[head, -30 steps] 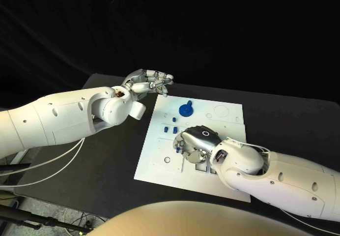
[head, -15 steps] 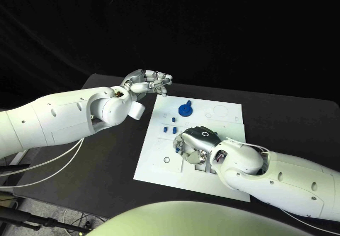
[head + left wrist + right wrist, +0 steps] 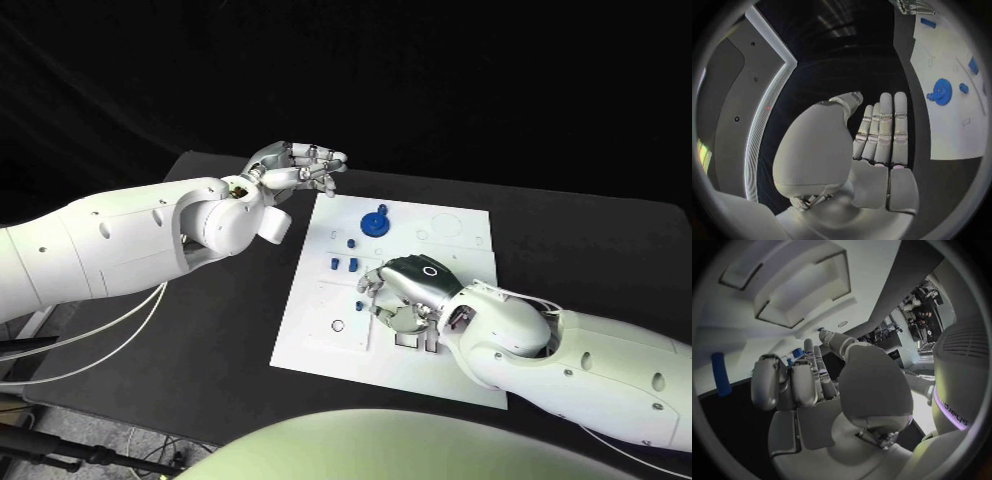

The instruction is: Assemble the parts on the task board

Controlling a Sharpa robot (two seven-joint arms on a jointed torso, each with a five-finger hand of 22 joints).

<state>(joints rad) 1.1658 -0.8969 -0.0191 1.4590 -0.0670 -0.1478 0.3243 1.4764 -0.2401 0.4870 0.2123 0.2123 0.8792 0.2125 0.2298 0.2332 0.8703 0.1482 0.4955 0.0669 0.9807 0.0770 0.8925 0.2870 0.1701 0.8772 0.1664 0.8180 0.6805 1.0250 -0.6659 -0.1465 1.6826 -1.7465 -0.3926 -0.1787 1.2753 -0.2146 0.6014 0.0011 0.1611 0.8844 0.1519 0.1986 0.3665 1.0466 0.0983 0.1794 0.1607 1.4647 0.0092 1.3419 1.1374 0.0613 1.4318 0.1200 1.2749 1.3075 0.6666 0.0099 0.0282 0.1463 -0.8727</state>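
I see the white board (image 3: 335,300) lying in the middle of the black table (image 3: 231,330), with a dark curtain behind the table's far edge. A blue gear (image 3: 378,222) sits near the board's far end, and small blue pegs (image 3: 343,264) stand just nearer than it. My right hand (image 3: 411,290) rests palm-down over the board's middle, covering what is under it; I cannot tell whether it holds anything. My left hand (image 3: 296,165) hangs beyond the board's far left corner, fingers straight, holding nothing.
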